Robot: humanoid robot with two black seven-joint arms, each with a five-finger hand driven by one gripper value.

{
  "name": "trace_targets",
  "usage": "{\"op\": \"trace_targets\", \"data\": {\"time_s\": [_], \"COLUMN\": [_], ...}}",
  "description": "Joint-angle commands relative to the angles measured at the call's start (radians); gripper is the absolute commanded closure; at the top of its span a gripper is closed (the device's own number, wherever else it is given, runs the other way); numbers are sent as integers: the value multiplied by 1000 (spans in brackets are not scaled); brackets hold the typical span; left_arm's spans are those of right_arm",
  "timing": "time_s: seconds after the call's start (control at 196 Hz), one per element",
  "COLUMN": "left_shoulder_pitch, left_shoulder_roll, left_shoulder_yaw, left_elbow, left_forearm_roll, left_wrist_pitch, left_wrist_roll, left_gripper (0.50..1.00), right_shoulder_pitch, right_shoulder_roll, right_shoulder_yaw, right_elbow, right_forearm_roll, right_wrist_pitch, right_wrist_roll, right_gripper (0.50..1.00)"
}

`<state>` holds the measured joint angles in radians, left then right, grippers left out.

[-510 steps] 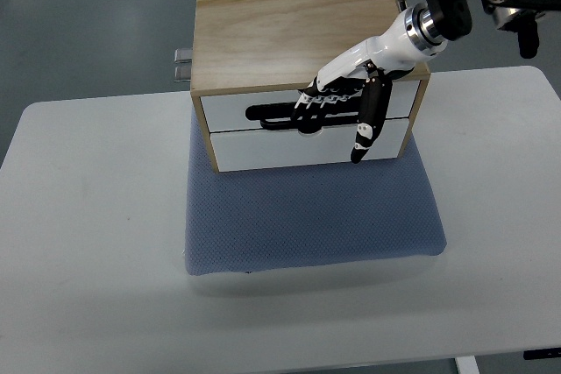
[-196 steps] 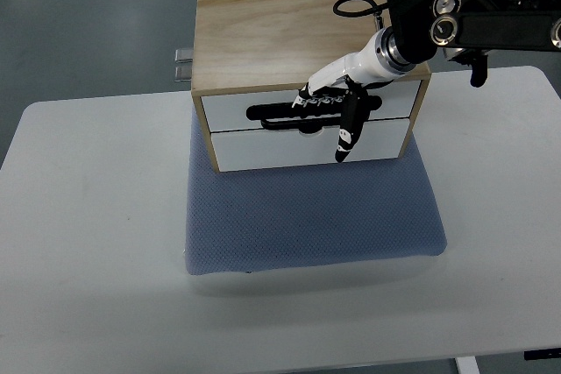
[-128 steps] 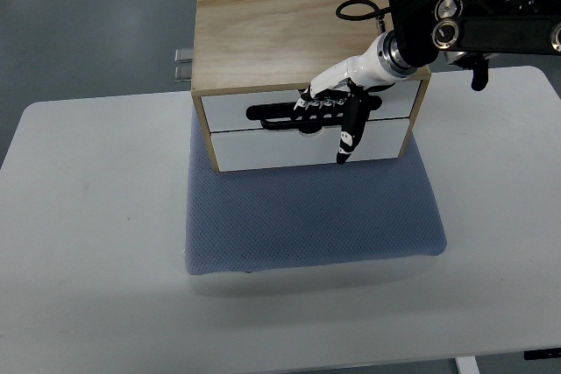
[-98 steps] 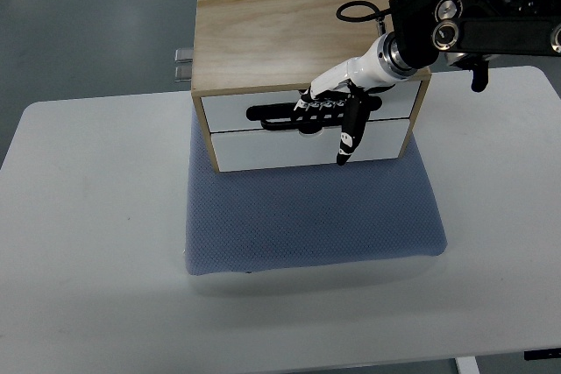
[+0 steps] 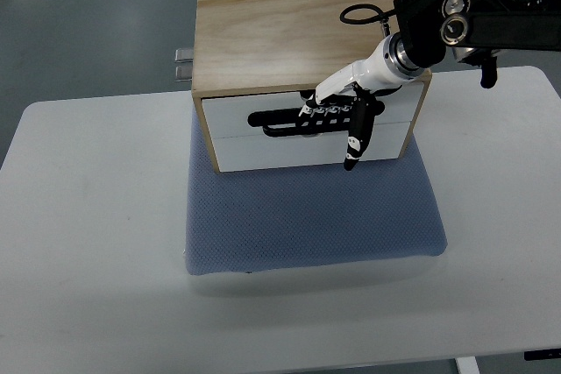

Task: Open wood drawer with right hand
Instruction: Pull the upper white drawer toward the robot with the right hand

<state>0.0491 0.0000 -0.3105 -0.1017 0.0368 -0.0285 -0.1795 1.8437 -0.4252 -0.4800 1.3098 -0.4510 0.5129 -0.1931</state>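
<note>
Where white table [image 5: 96,216] bears blue mat [image 5: 307,216], grey floor [image 5: 88,15] beyond

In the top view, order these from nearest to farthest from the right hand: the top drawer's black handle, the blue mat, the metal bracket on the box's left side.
1. Black handle: under the right hand, its fingers hooked in it.
2. Blue mat: just below, in front of the box.
3. Metal bracket: far left, at the box's side.
</note>
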Motion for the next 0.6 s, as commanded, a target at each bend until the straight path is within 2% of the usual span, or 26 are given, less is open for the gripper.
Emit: {"op": "trace_targets", "data": {"time_s": [0.0, 0.209, 0.596], "left_shoulder_pitch": [2, 2, 0], "left_shoulder_roll": [0, 0, 0], "left_shoulder_yaw": [-1, -1, -1], "left_elbow": [0, 0, -1], "left_forearm_roll": [0, 0, 0], "left_wrist_pitch": [1, -1, 1], "left_wrist_roll": [0, 2, 2], "left_gripper": [500, 500, 500], "right_shoulder_pitch": [5, 20, 22], "right_shoulder_roll": [-3, -23, -36], "right_shoulder_yaw": [1, 1, 0], "right_elbow": [5, 37, 86], "right_forearm_roll": [0, 2, 9], "right_wrist_pitch": [22, 81, 98], "right_wrist_roll": [1, 15, 23], "right_gripper": [558, 560, 560]}}
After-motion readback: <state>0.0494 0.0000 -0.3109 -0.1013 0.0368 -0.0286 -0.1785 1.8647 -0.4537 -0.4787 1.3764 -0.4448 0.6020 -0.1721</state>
